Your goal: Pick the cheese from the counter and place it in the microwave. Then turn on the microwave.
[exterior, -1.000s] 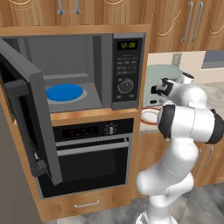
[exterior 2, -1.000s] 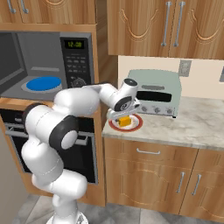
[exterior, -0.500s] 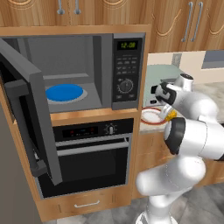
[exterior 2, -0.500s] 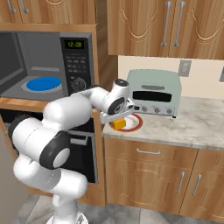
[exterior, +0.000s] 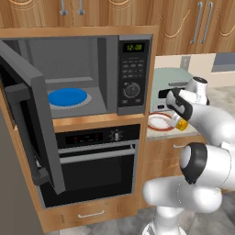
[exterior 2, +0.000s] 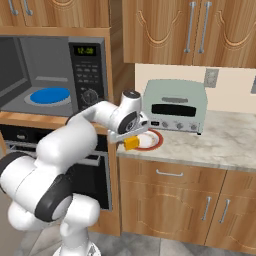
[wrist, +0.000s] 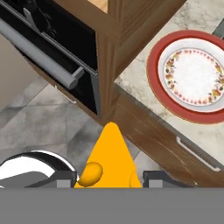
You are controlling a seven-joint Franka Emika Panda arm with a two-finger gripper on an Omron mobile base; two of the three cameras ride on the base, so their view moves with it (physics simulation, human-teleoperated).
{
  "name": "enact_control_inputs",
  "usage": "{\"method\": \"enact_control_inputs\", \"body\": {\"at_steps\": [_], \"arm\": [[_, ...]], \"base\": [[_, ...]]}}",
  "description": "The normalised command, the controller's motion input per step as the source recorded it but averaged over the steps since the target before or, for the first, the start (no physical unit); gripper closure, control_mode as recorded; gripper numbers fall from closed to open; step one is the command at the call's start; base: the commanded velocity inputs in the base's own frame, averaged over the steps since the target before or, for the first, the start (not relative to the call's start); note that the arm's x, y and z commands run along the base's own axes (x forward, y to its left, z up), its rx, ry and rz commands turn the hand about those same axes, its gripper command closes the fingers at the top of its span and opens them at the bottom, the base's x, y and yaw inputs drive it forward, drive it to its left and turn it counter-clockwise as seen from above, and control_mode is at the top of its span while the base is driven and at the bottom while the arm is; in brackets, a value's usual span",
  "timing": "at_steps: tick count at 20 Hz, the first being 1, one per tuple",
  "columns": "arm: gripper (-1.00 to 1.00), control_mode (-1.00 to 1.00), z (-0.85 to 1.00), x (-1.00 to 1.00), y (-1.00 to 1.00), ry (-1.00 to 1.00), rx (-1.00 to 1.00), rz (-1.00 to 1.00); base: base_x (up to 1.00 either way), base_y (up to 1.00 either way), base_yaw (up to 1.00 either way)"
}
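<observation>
Lifted off the red-rimmed plate (wrist: pixel 192 72) since a moment ago, the cheese (exterior 2: pixel 131 143) now hangs clamped in the gripper (exterior 2: pixel 129 140), past the counter (exterior 2: pixel 220 145) edge. From the hand's own view the wedge sits between both fingers below and to the right of the oven handle (wrist: pixel 43 57); from the left, the arm hides most of it, and the microwave (exterior: pixel 92 73) stands open.

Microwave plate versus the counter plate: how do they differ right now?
The blue plate lies inside the open microwave; the red-rimmed plate sits on the counter before the toaster oven. The blue one is plain, the red-rimmed one white with a patterned ring. Both are round and bare.
</observation>
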Motion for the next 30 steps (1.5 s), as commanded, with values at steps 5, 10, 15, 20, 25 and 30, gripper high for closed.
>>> {"method": "enact_control_inputs", "body": {"at_steps": [5, 10, 15, 20, 25, 30], "arm": [[1.00, -1.00, 0.21, -0.35, 0.12, 0.00, 0.00, 0.00], [1.00, -1.00, 0.19, -0.34, 0.17, -0.01, 0.00, 0.00], [1.00, -1.00, 0.18, -0.36, 0.16, -0.04, 0.00, 0.00], [1.00, -1.00, 0.16, -0.39, 0.17, -0.09, 0.00, 0.00], [1.00, -1.00, 0.14, -0.36, 0.18, -0.10, 0.00, 0.00], [1.00, -1.00, 0.12, -0.32, 0.23, -0.11, 0.00, 0.00]], "base": [[0.00, 0.00, 0.00], [0.00, 0.00, 0.00], [0.00, 0.00, 0.00], [0.00, 0.00, 0.00], [0.00, 0.00, 0.00], [0.00, 0.00, 0.00]]}}
